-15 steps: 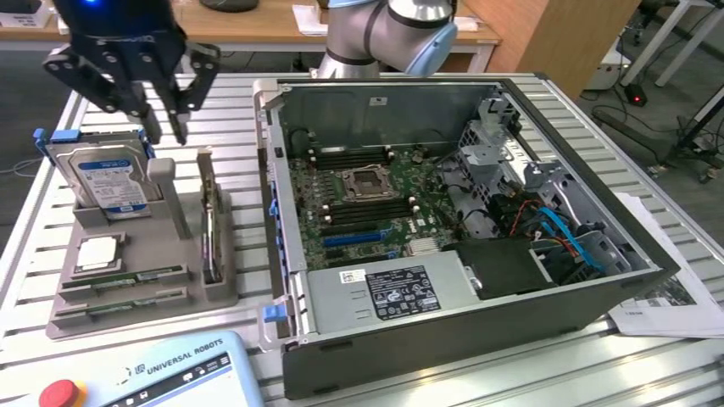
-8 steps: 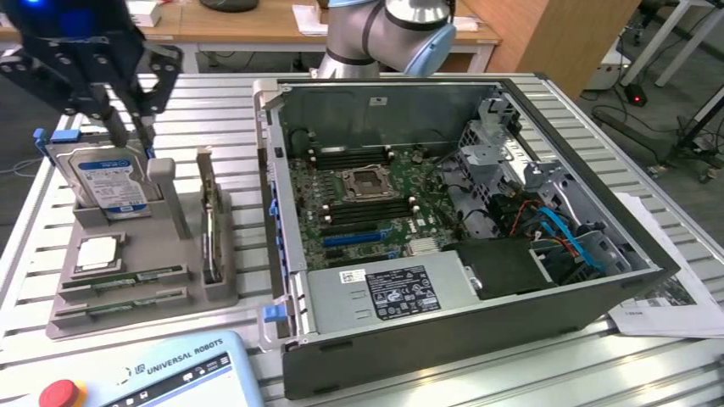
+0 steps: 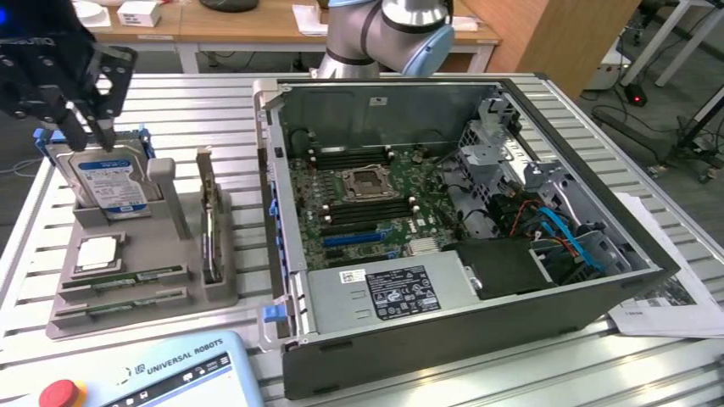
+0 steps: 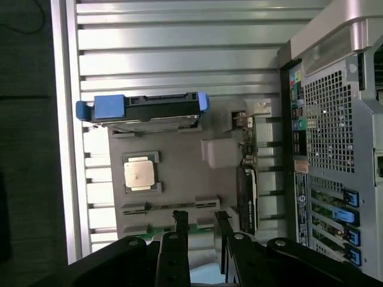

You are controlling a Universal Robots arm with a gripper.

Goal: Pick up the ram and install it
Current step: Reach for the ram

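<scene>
1. Found ram [image 3: 122, 303] [image 4: 157, 229] seated on edge in outermost long slot of grey tray [image 3: 147, 295] [image 4: 179, 173], at tray end farthest from hard drive [image 3: 111, 182] [image 4: 146, 110]; showing thin green edge only. Not gripped, not touched. Noted 2nd green stick [image 3: 130, 277] in parallel slot just beside it.

2. Logged rest of tray: square silver processor [image 3: 97, 253] [image 4: 139, 174] lying flat in recess between slots and hard drive. Found hard drive standing upright w/ blue-white label, in blue bracket. Found dark expansion card [image 3: 209, 225] [image 4: 246, 179] upright on edge along tray side nearest PC case [image 3: 476, 331].

3. Found gripper [image 3: 90, 136] [image 4: 200, 215] raised over tray, touching nothing; in exterior view appearing just over hard drive's top. Recorded fingers [image 3: 75, 127] [image 4: 178, 224] spread apart w/ bare gap between, pinching nothing; confirmed in wrist view.

4. Checked surroundings: PC case lying open just beside tray, on the exterior view's right, exposing motherboard [image 3: 339, 216] w/ CPU socket [image 3: 368, 181] at ctr and dark memory slots either side. Noted PSU [image 3: 385, 292] w/ label at near edge. Noted slatted metal table [image 3: 23, 254] [image 4: 179, 54] under all, and teach pendant [image 3: 147, 373] marked Universal Robots w/ red button at front.
</scene>
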